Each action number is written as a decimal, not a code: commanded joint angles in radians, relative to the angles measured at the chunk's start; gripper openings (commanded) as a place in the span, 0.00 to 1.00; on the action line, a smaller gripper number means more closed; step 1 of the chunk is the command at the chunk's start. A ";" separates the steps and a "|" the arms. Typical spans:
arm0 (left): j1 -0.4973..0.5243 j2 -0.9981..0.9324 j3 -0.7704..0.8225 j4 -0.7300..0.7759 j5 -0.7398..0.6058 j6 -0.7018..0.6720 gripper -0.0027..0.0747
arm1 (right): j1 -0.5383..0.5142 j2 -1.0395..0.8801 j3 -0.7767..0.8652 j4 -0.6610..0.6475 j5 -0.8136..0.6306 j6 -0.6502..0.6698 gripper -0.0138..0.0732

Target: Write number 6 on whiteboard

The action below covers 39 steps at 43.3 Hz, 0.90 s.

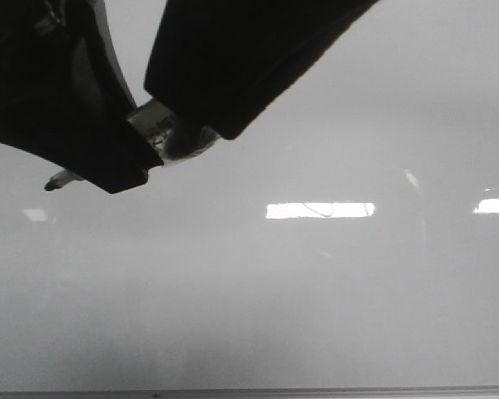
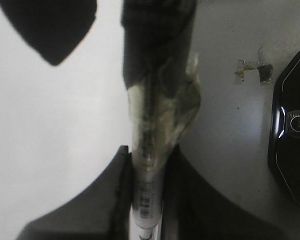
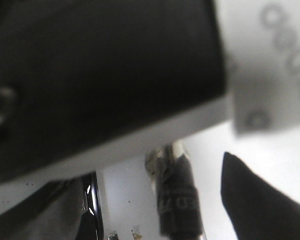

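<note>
Nearest the camera runs the thin frame edge of the whiteboard point(image 1: 249, 392), then a wide stretch of bare glossy board. Farther on, a faint thin curved stroke point(image 1: 318, 209) sits inside a bright glare patch; whether it is part of the number 6 is too faint to tell, and no finished numeral can be made out. Beyond it, the left gripper point(image 2: 147, 170) is clamped on a tape-wrapped marker point(image 1: 162, 133), whose dark tip point(image 1: 51, 184) points out to the left, at or just above the board. The right gripper point(image 1: 224, 91) crowds the same marker from the other side; whether its jaws are apart or closed cannot be told from these blurred views. The risks from here appear to be three: the arms could foul each other in so tight a space, the marker could twist in its bulky tape wrap under pressure and smear the stroke, and a tip carried too high would leave no line.
</note>
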 commanded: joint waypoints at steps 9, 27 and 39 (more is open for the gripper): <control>-0.007 -0.028 -0.033 0.006 -0.054 -0.001 0.01 | 0.000 0.037 -0.053 -0.040 -0.030 -0.014 0.69; -0.007 -0.028 -0.033 0.006 -0.066 -0.001 0.01 | 0.000 0.044 -0.053 -0.041 -0.019 -0.014 0.17; -0.007 -0.028 -0.033 0.006 -0.068 -0.003 0.11 | -0.017 0.022 -0.046 -0.105 0.006 -0.013 0.08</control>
